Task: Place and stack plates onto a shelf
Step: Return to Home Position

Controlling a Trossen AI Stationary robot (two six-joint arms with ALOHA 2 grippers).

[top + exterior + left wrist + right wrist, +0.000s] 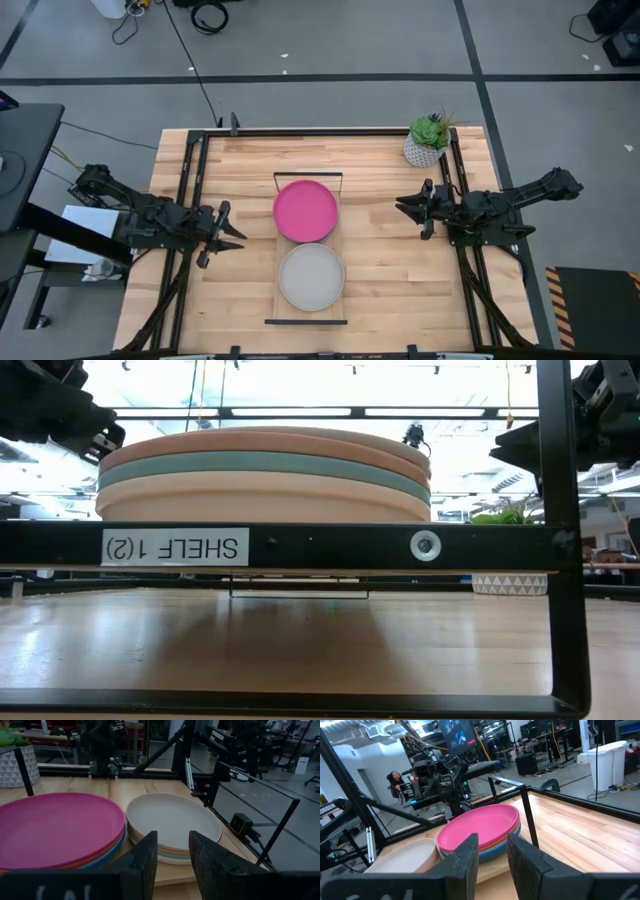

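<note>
Two stacks of plates stand on the light-wood shelf, which runs from the table's far side to its near side. The far stack has a magenta plate on top, with orange and blue rims under it. The near stack has a pale grey plate on top; the low view shows its peach, teal and cream-pink rims. My left gripper is open, left of the stacks and clear of them. My right gripper is open, right of the magenta stack.
A white pot with a green plant stands at the far right corner of the table. Black rails close the shelf's far end and near end. Black frame bars run along the table's left and right edges. A person sits in the room beyond.
</note>
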